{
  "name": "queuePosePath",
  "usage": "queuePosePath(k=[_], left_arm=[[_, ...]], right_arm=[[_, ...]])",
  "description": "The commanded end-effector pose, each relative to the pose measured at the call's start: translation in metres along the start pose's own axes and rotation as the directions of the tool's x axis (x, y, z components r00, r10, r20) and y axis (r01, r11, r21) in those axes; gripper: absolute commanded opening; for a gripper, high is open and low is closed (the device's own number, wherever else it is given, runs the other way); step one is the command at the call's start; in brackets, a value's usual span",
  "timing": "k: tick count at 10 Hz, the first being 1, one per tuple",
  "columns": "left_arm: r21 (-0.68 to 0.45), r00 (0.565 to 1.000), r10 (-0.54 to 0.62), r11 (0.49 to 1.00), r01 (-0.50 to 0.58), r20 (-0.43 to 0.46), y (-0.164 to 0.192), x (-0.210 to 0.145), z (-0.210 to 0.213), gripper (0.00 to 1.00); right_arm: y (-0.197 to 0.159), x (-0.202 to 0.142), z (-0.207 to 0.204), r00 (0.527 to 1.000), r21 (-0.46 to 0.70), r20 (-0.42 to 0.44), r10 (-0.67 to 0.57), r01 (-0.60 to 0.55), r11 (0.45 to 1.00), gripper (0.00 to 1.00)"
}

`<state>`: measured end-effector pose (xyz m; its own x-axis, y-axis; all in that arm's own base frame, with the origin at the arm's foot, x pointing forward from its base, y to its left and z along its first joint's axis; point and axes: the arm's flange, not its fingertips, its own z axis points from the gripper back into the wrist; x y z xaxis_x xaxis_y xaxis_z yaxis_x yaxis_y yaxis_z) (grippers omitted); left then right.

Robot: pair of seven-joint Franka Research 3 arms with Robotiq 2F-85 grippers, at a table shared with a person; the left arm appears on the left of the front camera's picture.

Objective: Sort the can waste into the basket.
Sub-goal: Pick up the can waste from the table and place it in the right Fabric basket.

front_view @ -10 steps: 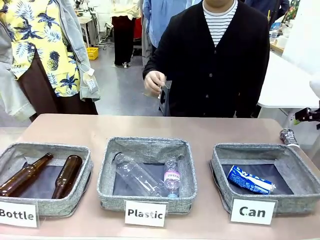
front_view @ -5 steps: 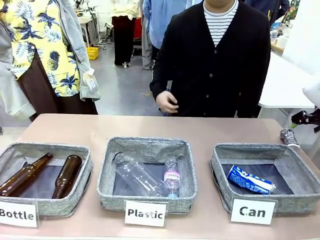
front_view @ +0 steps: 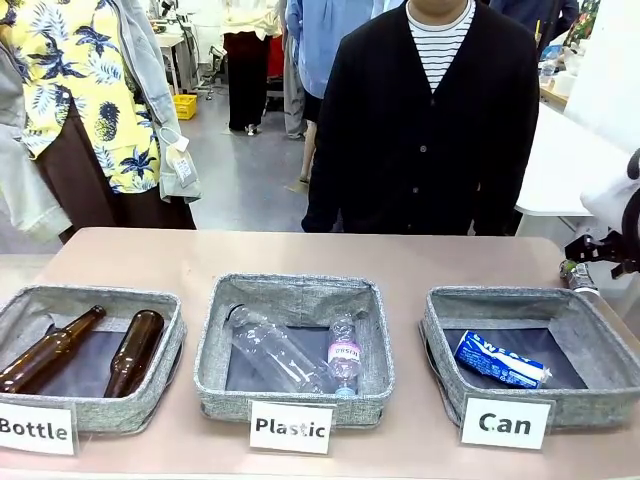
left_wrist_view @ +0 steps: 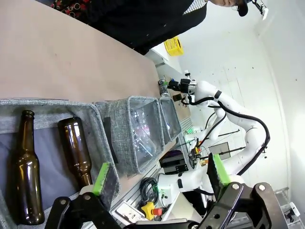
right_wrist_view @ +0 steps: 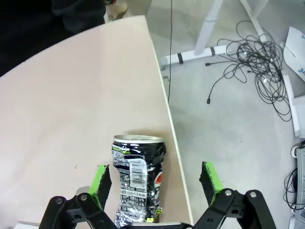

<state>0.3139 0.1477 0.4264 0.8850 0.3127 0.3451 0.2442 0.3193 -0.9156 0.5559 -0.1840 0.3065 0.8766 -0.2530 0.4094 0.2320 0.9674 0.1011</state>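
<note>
Running along the near edge of the pinkish-brown surface [front_view: 400, 255] are three grey fabric bins, each fronted by a white card. At the left corner, the bin marked "Bottle" [front_view: 90, 352] holds two brown glass bottles [front_view: 90, 350] lying side by side. The left gripper [left_wrist_view: 159, 174] is off to the left of this bin, its fingers spread wide with nothing between them. The middle bin, marked "Plastic" [front_view: 297, 340], holds clear plastic bottles [front_view: 300, 355], one with a purple label I can't read. Narrow strips of bare surface separate the bins; the far half of the surface lies open up to the person in a black cardigan [front_view: 430, 120] standing at the far edge. Toward the right, the basket [front_view: 530, 350] with the "Can" card [front_view: 506, 423] holds the blue can [front_view: 500, 360], its white lettering too crumpled to read. Behind that basket, at the surface's right edge, lies the dark can [right_wrist_view: 138, 179], crushed, showing a barcode and a red-blue logo. The right gripper [right_wrist_view: 155, 179] hovers over it, fingers wide apart, straddling the can and the edge. Cables trail across the grey floor beyond.
</note>
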Motion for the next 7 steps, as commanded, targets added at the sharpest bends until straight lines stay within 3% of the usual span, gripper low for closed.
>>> queuePosePath(k=[1,7], left_arm=[[0.004,1.0,0.011,1.0,-0.011,-0.006,-0.003,0.002,0.002,1.0],[0.004,1.0,0.011,1.0,-0.011,-0.006,-0.003,0.002,0.002,1.0]], right_arm=[[0.013,0.003,0.005,0.999,-0.034,-0.045,-0.005,0.004,0.999,1.0],[0.019,-0.009,-0.004,0.992,-0.038,-0.119,0.041,-0.045,0.998,1.0]])
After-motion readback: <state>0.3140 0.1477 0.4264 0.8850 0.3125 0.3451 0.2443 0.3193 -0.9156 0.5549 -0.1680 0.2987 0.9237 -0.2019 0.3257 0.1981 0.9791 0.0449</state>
